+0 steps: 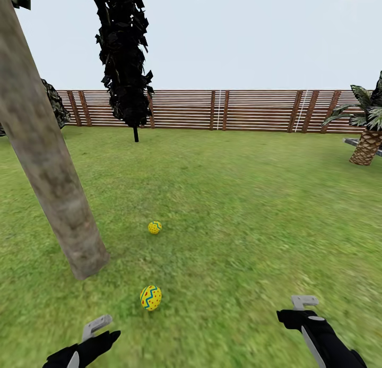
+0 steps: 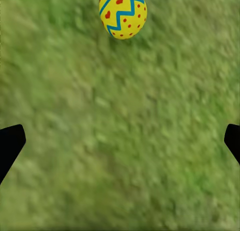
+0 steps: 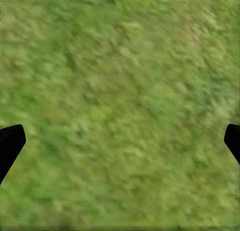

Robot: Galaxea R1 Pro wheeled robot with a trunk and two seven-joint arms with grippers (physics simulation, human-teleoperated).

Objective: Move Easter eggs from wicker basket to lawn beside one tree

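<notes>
While both arms hang low over the lawn [image 1: 239,198], two eggs lie on the grass beside the tree [image 1: 48,182]: the near egg [image 1: 151,297] just ahead of the left gripper [image 1: 98,331], the far egg [image 1: 155,227] beyond it, both close to the trunk's base. Left gripper and right gripper [image 1: 300,309] both stand wide open, empty, over bare grass. A fence [image 1: 223,110] bounds the lawn's far edge.

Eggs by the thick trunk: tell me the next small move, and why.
Probably turn away to look for the wicker basket and the third egg. Two Easter eggs, the near one and the far one, already lie on the lawn beside the tree. The left gripper and right gripper both look open, holding nothing.
</notes>
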